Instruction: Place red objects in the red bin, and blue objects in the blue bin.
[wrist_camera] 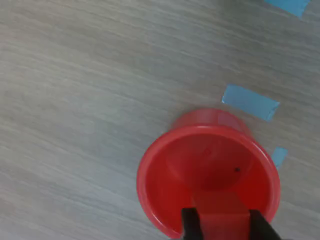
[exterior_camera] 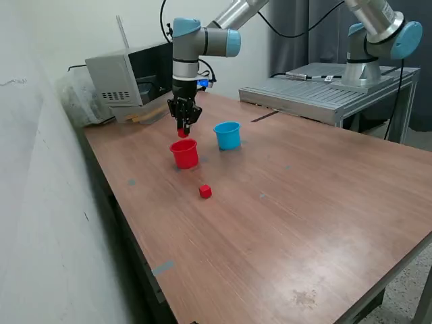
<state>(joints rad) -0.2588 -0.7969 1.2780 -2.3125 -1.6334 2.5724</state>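
Red cube [exterior_camera: 182, 133] clamped between tool [exterior_camera: 183, 132] fingers, upper centre-left of exterior frame, hanging just above red cup [exterior_camera: 184, 153]. In wrist view same red cube [wrist_camera: 221, 209] pinched between two dark fingertips [wrist_camera: 189, 225], sitting over open mouth of red cup [wrist_camera: 165, 175]; inside of cup otherwise bare, one dark speck on inner wall. Tool clenched on cube, not released.

Second red cube [exterior_camera: 205, 192] loose on worktop [exterior_camera: 304, 223], below and slightly right of red cup in exterior frame, well apart from it. Light blue cup [exterior_camera: 228, 135] upright just right of red cup, near but not touching. Contents of blue cup not visible. No dark blue cubes seen in either view.

Blue tape pieces [wrist_camera: 249, 102] on wood surface beside red cup in wrist view. More small tape marks scattered on worktop in exterior view.

Grey box-like device [exterior_camera: 128, 81] at upper left of exterior frame, at worktop's far edge. Second robot arm [exterior_camera: 378, 37] on metal platform [exterior_camera: 317, 91] at upper right.
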